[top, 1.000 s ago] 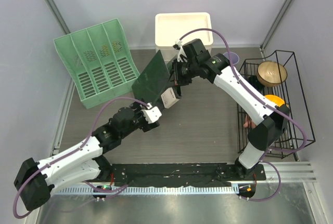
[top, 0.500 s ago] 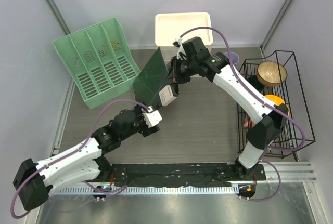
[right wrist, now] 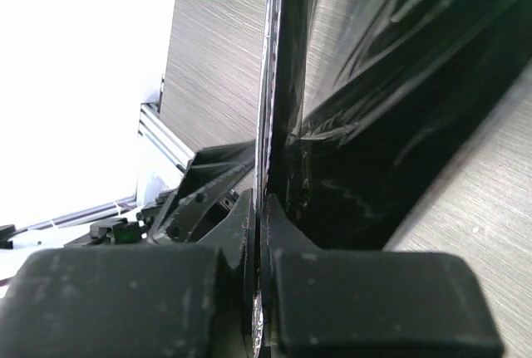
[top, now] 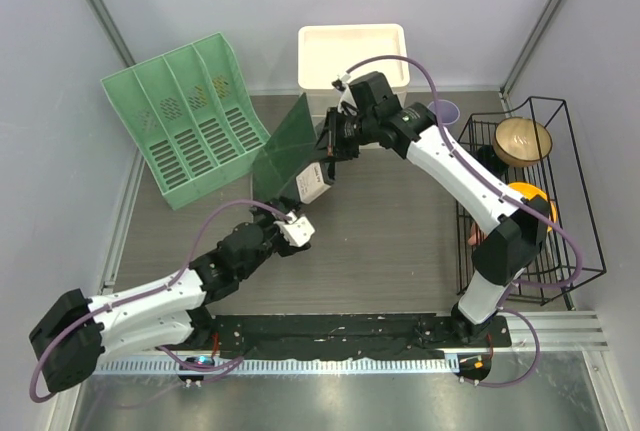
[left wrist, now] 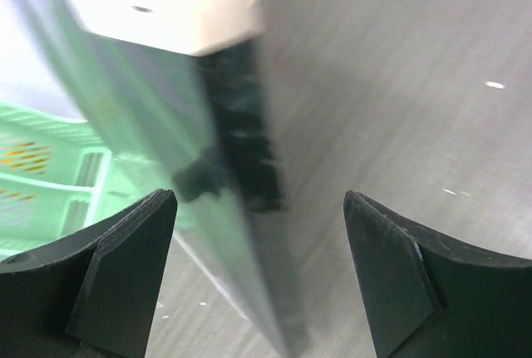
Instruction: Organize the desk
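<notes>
A thin dark green folder (top: 285,151) stands nearly on edge above the desk (top: 400,231), left of centre. My right gripper (top: 330,146) is shut on the folder's right edge. In the right wrist view the sheet (right wrist: 349,125) runs straight up out of the closed right gripper (right wrist: 266,208). My left gripper (top: 287,219) sits just below the folder, open around its lower edge. In the left wrist view the left gripper (left wrist: 258,200) has wide black fingers (left wrist: 125,267), with the blurred green folder (left wrist: 150,100) reaching down between them.
A light green file rack (top: 185,116) leans at the back left, close to the folder's far edge. A white bin (top: 352,56) stands at the back. A black wire rack (top: 560,251) at the right holds a wooden bowl (top: 522,139) and an orange item (top: 527,194).
The right gripper has turned the folder more upright and carried it slightly left and back. The left arm has barely moved.
</notes>
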`<action>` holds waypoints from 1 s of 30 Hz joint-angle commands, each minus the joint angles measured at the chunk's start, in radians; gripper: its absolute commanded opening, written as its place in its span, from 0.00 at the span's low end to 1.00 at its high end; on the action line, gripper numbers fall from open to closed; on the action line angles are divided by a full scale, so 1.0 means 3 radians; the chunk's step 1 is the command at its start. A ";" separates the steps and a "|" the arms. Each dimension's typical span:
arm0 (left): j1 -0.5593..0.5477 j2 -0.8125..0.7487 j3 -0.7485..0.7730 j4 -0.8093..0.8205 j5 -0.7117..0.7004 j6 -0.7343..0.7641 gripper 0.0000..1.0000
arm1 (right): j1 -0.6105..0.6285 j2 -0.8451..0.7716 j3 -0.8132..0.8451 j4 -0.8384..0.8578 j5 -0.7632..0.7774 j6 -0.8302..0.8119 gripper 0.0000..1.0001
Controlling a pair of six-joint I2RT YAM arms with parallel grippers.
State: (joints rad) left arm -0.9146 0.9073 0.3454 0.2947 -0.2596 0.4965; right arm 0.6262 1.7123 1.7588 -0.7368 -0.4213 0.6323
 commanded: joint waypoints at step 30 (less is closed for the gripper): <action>-0.0035 0.0381 0.0204 0.1487 -0.0883 0.0692 0.30 | 0.0019 -0.0650 -0.0524 0.0794 -0.0482 0.0122 0.05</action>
State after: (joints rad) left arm -0.9295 1.0367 0.3553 0.6209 -0.4873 0.6823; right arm 0.6212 1.5993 1.5982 -0.5747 -0.4625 0.6865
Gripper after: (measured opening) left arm 0.465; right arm 0.028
